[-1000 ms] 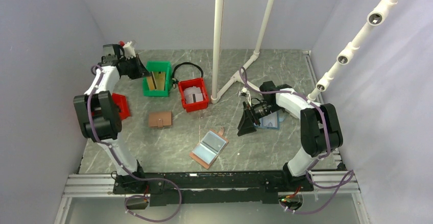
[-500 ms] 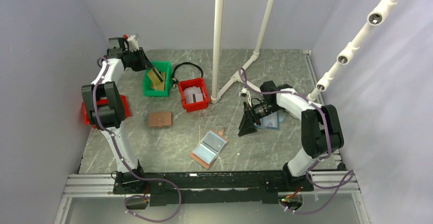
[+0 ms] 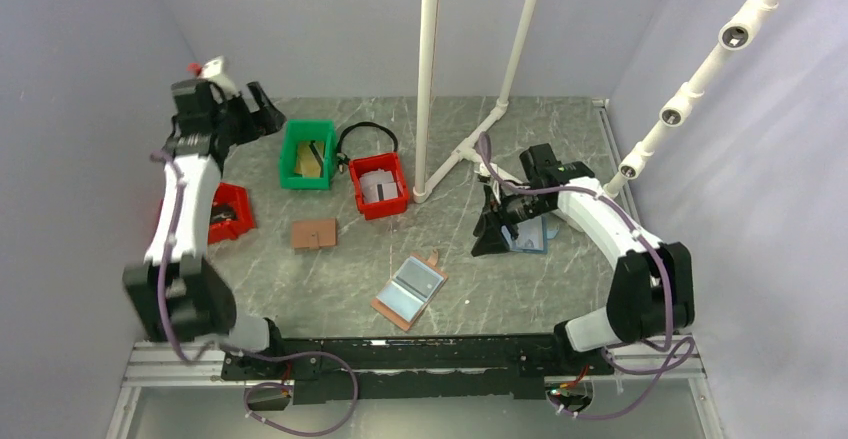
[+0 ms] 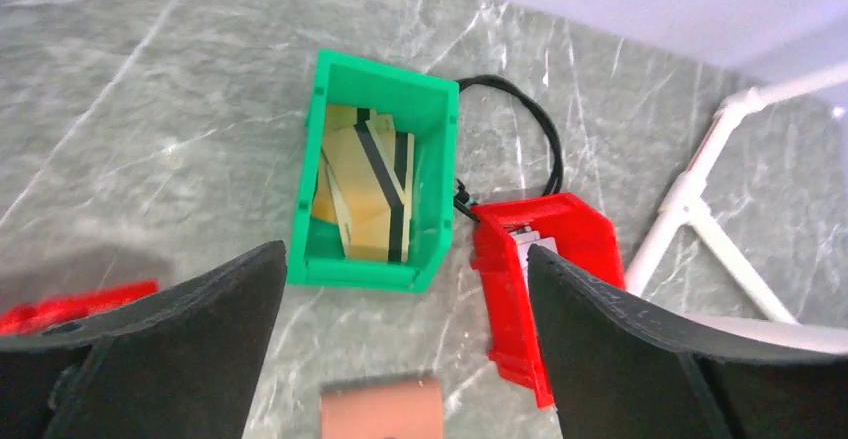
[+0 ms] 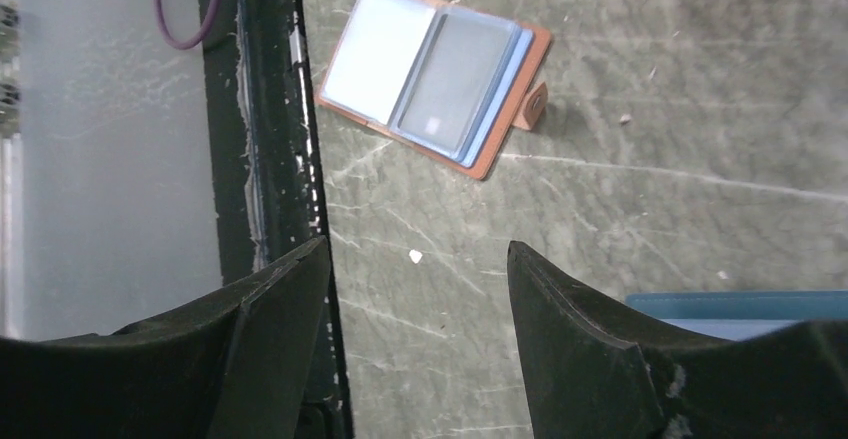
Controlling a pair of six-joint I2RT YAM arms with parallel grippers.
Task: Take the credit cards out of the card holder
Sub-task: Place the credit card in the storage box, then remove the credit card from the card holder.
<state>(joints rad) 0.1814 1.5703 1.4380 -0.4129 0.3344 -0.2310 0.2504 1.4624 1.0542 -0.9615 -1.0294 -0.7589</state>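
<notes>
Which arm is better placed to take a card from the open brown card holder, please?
Right. The right gripper, open, hangs near the card holder, which its wrist camera sees; the left gripper is far off by the green bin.

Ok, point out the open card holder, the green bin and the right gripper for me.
card holder (image 5: 498,131): right wrist view, brown edge beside the snap tab.
green bin (image 4: 355,269): left wrist view, near wall.
right gripper (image 5: 418,249): right wrist view, midway between its open fingertips.

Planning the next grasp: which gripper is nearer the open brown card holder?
Right. The right gripper hangs just beyond the card holder, toward its right. The left gripper is far off at the back-left, by the green bin.
</notes>
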